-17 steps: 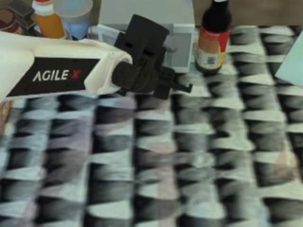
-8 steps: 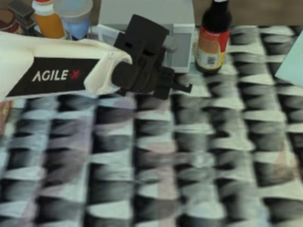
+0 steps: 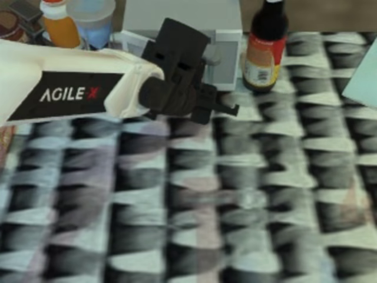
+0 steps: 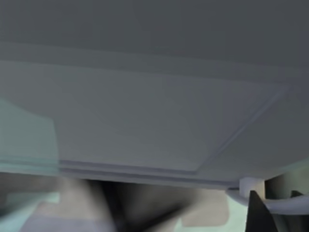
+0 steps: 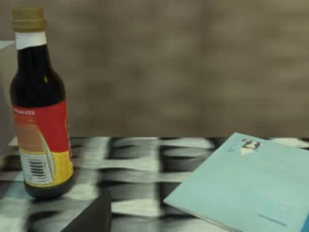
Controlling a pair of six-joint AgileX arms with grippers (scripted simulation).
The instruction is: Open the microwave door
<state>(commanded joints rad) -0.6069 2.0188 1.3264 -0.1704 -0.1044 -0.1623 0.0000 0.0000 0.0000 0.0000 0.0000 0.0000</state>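
Left gripper [image 3: 227,108] is sitting at the front of the microwave [image 3: 182,15], at the far edge of the table [image 3: 247,194], a little left of centre in the top view. Its dark wrist block is covering most of the appliance's front, so whether the fingers are spread or pinched is not something I can tell from above. In the left wrist view, one dark fingertip [image 4: 258,212] is showing beside a pale curved bar that may be a handle; whether it is touching is unclear.

Microwave door [image 4: 159,121] is filling the left wrist view as a flat grey panel with a framed edge, seen very close. A pale sliver is sticking out from the microwave's front on the left side in the top view, possibly the door's edge swung a little way out, but the arm is hiding too much to be sure.

Judgement on progress: the approach is done and the gripper is at the door; the door is at most cracked, and the main swing is looking undone.

Right arm is not appearing in the top view; its wrist camera is looking at a dark sauce bottle [image 5: 41,111] right of the microwave and a pale blue booklet [image 5: 246,183]. An orange bottle [image 3: 59,23] and a clear tub [image 3: 94,17] are standing left of the microwave.
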